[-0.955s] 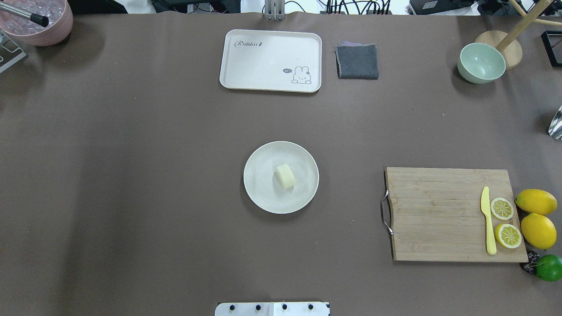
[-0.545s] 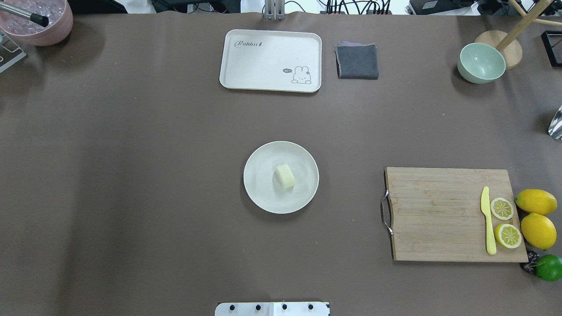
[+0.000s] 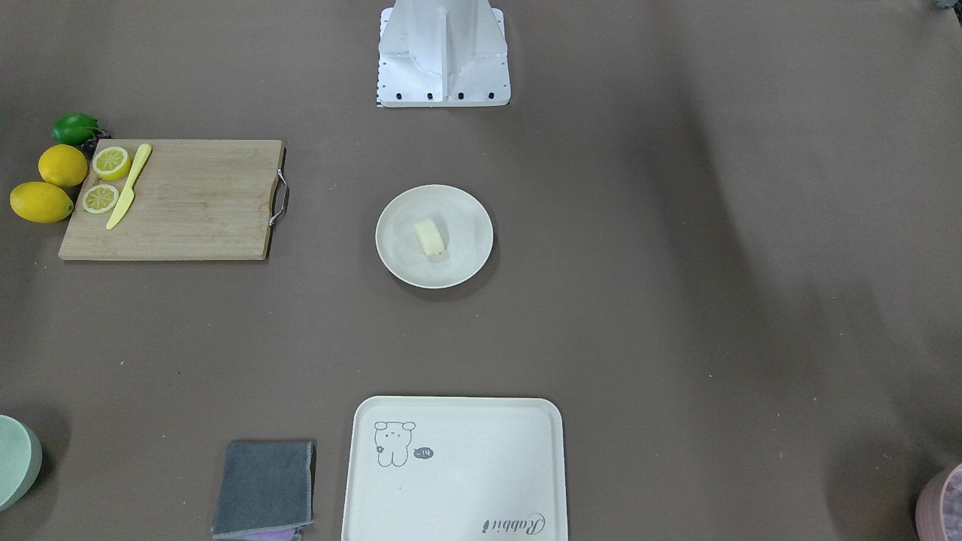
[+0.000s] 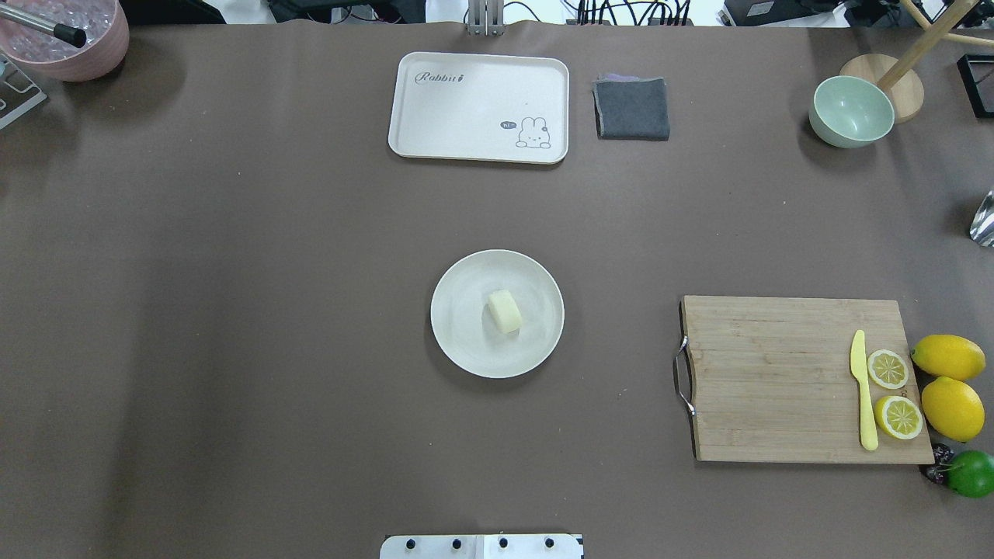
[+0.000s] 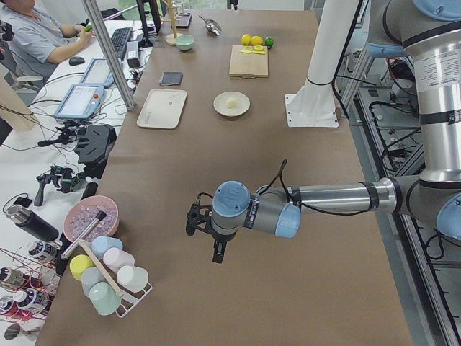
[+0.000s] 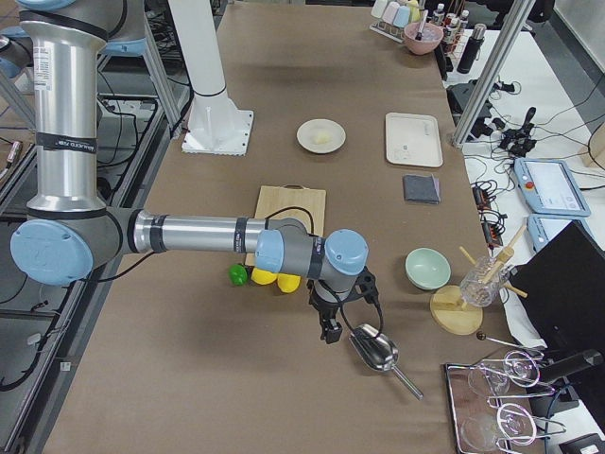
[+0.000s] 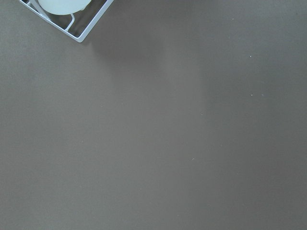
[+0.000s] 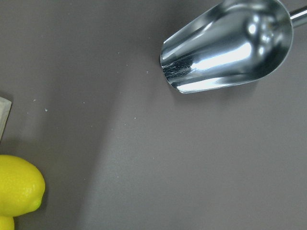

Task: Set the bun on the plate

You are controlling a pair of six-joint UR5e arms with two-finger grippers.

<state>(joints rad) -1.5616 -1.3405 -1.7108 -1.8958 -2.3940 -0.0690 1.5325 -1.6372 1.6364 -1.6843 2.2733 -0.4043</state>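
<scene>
The left gripper (image 5: 217,252) hangs over bare table near the robot's left end, close to a wire rack (image 5: 140,295) of pastel cups. It is wide open and holds nothing. The right gripper (image 6: 330,329) hangs at the opposite end, just beside a metal scoop (image 6: 373,350) (also wide open and empty). Both are well apart from the bun (image 4: 505,311), which lies on the plate (image 4: 458,341), near its middle, at the centre of the table.

The table (image 4: 233,310) is covered with a matt brown sheet, faintly creased, and the robot's white base (image 4: 481,546) stands at the near edge. Beyond the far edge are cables and a desk with tablets and a keyboard, where a person (image 5: 32,36) sits.

Against the overhead pictures from a second and half a second ago, nothing has shifted: bun, plate and everything else keep their places.

Counted:
- one bun
- one plate
- one tray (image 4: 478,107)
- one grey cloth (image 4: 631,109)
- one green bowl (image 4: 851,111)
- one pink bowl (image 4: 66,39)
- one cutting board (image 4: 776,380)
- one yellow knife (image 4: 862,396)
- two lemon halves (image 4: 887,369)
- two lemons (image 4: 947,356)
- one lime (image 4: 971,473)
- one scoop
</scene>
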